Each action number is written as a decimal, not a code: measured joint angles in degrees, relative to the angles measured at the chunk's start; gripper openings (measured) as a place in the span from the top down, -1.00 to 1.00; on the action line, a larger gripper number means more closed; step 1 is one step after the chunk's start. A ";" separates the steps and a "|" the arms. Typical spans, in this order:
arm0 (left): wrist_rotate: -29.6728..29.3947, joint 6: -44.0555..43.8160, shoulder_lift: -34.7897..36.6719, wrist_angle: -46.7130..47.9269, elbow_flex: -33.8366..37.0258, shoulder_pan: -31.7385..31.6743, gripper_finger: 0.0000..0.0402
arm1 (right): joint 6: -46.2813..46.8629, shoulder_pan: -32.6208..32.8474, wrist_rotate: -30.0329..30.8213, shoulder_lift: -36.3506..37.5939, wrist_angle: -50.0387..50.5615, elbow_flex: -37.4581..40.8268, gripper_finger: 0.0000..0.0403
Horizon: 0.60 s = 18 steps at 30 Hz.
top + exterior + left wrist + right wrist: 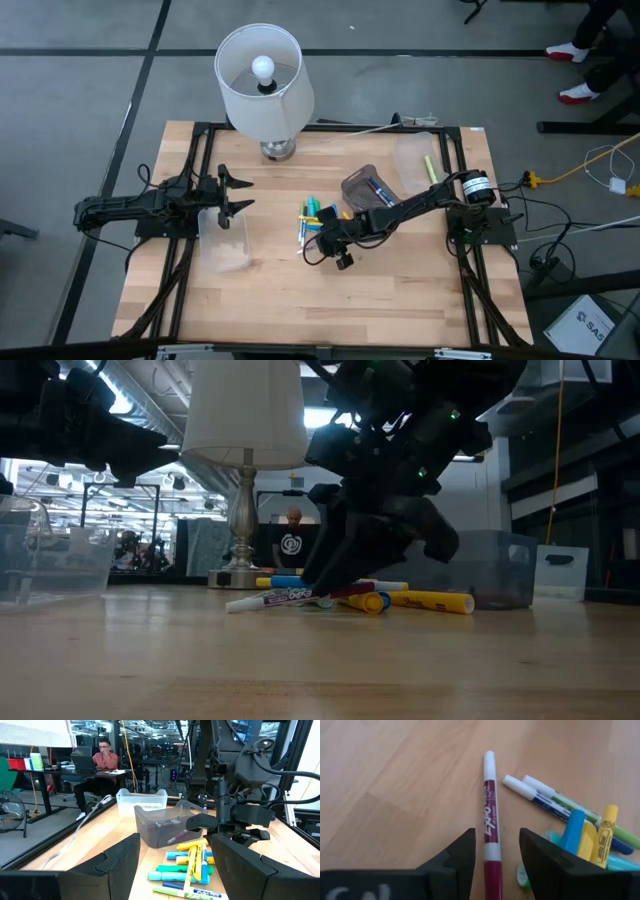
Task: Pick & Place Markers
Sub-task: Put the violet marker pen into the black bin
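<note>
Magenta barrel first: the right tool [495, 862] sits low over the surface with its two dark fingers parted, one on each side of a magenta-and-white marker [490, 820] lying flat between them. Gap is visible on both sides of the barrel, so nothing is gripped yet; the straddle looks like alignment for a pinch across the pen's width. This marker lies slightly apart from the heap, which probably makes it the easiest pick.

Just beside it, the other markers [318, 216] lie in a loose pile near the middle of the wooden surface [300, 300]: blue, yellow, green, some crossing each other. Right of the pile, a grey bin [362, 184] stands upright and holds a few pens; farther right, a clear bin [418, 160] has a yellow-green one in it.

Left tool [232, 193] waits at the left side, fingers spread wide and empty, next to another clear bin [225, 240]. A lamp [262, 80] stands at the far edge.
</note>
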<state>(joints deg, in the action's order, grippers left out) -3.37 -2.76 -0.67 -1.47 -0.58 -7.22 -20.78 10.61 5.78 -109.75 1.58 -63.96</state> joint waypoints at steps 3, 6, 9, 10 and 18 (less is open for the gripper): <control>0.00 0.02 -0.02 0.02 0.00 0.00 -0.20 | 0.78 0.00 0.02 0.00 0.02 0.00 0.25; 0.00 0.03 -0.01 0.01 0.00 0.00 -0.20 | 1.09 0.00 0.06 -0.78 -0.12 0.00 0.25; 0.00 0.00 0.00 0.02 0.00 0.00 -0.20 | 1.28 -0.10 -0.03 -2.12 -0.20 0.00 0.25; 0.00 0.03 0.00 0.00 0.00 0.00 -0.20 | 1.29 -0.18 -0.05 -2.33 -0.59 -0.02 0.25; 0.00 0.00 0.00 0.02 0.00 0.00 -0.20 | 1.29 -0.57 -1.48 -2.47 -1.33 -0.02 0.34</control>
<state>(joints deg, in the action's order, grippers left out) -3.38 -2.76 -0.67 -1.45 -0.58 -7.23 -19.48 10.04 4.30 -112.22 0.25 -63.99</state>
